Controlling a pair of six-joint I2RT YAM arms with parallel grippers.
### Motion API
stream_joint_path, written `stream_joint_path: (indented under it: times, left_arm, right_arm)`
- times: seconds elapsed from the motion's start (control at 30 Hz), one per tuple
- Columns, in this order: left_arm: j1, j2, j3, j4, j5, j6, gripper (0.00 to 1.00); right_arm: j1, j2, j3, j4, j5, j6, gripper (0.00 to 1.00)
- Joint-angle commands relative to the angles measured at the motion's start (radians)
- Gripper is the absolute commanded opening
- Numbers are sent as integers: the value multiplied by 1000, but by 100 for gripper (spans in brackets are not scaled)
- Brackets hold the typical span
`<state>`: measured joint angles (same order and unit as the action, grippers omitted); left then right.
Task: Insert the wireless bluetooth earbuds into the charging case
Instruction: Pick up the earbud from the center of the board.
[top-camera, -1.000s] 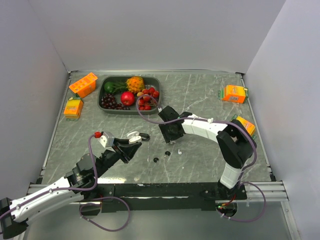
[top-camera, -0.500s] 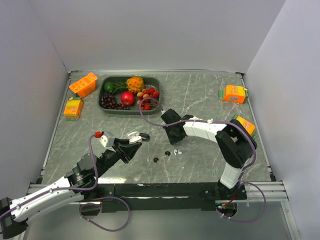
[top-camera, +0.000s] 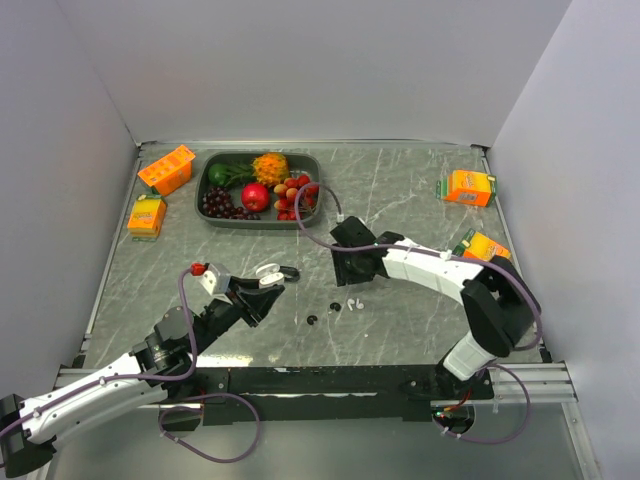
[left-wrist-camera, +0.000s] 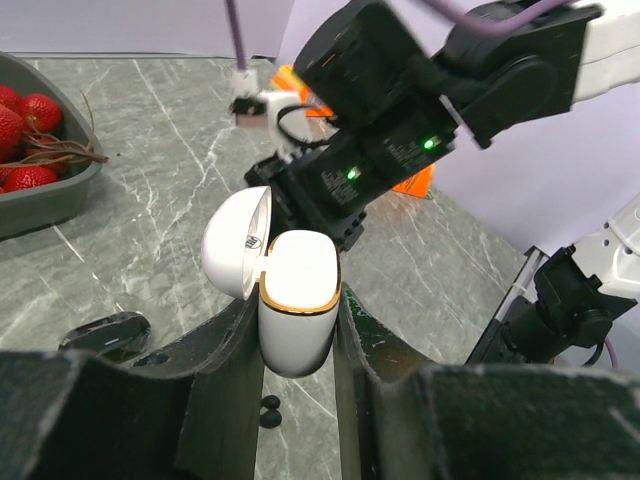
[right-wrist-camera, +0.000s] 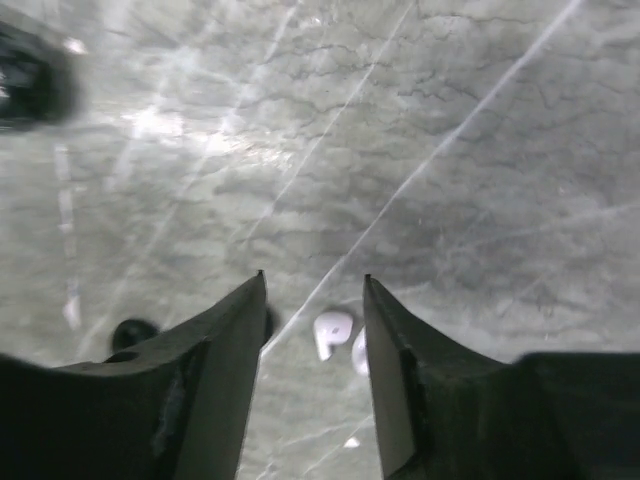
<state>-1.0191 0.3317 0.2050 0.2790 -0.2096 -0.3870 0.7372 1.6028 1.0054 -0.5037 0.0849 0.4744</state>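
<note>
My left gripper (left-wrist-camera: 298, 305) is shut on the white charging case (left-wrist-camera: 298, 310), gold-rimmed, its lid hinged open to the left. In the top view the case (top-camera: 267, 274) is held up left of centre. Two white earbuds (top-camera: 354, 303) lie on the table. My right gripper (right-wrist-camera: 313, 280) hangs open just above them, pointing down. One white earbud (right-wrist-camera: 331, 333) shows between its fingers; a second (right-wrist-camera: 358, 352) is half hidden behind the right finger. Black earbuds (top-camera: 335, 306) lie just to the left, one (right-wrist-camera: 130, 333) beside the left finger. From above, my right gripper (top-camera: 352, 278) stands over the white pair.
A black case (top-camera: 289, 272) lies open on the table beside the left gripper. A dark fruit tray (top-camera: 205, 180) sits at the back left. Orange boxes stand at the back left (top-camera: 166, 168), the left (top-camera: 147, 215), the back right (top-camera: 469, 187) and the right edge (top-camera: 488, 247).
My right arm has swung a little to the right, bringing its gripper over the white earbuds. The left arm and the case have not moved.
</note>
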Motion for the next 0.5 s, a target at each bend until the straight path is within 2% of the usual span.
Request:
stream_joint_path:
  times: [0.0,0.2,0.47]
  left_arm:
    - [-6,9,27,43,15,-4,1]
    - [-4,12,22,49,22,-9,1]
    - [-4,10,24,51,24,-10,1]
  right_arm:
    - [21,-78,-50,-16,-7,59,48]
    - [39,-43,-88,5,-5,52,43]
    - [57,-4,-65,1,1,30,44]
